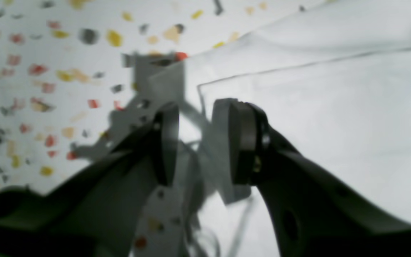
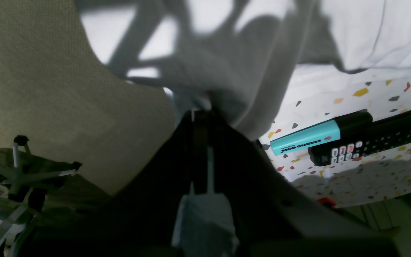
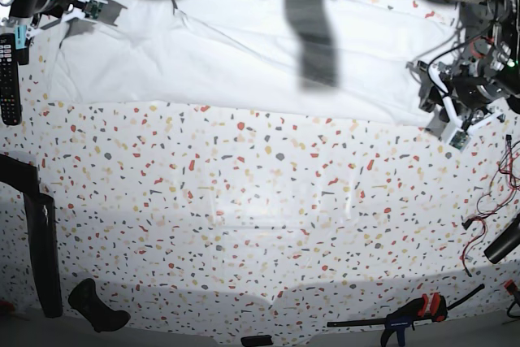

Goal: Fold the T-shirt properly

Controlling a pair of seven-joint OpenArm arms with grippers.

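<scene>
Speckled white worktop (image 1: 48,107) fills the left wrist view's upper left, and the T-shirt (image 1: 334,125) covers the right side, its hemmed edge running across the picture and turning a corner just above the left gripper (image 1: 200,142). The jaws stand partly apart with the corner of cloth near the gap, though blur makes it impossible to tell whether fabric is actually between them or only behind them. In the right wrist view the right gripper (image 2: 202,114) is closed tight on a bunch of the T-shirt (image 2: 227,64), which hangs in shadowed folds from the pinch; beyond it, near the worktop's edge, lie a turquoise highlighter (image 2: 305,137) and a black remote control (image 2: 369,139), while the lower frame is blocked by the gripper's own dark body. Seen from the base camera, the T-shirt (image 3: 244,62) lies stretched along the far edge of the worktop (image 3: 260,217), long axis running side to side, with the right gripper (image 3: 81,6) at the far left corner and the left gripper (image 3: 455,119) at the cloth's opposite end near the right edge. Each arm is therefore nearest its own end, and the fold probably depends on drawing both ends toward the near edge together. Fingertips are too small here to read.
</scene>
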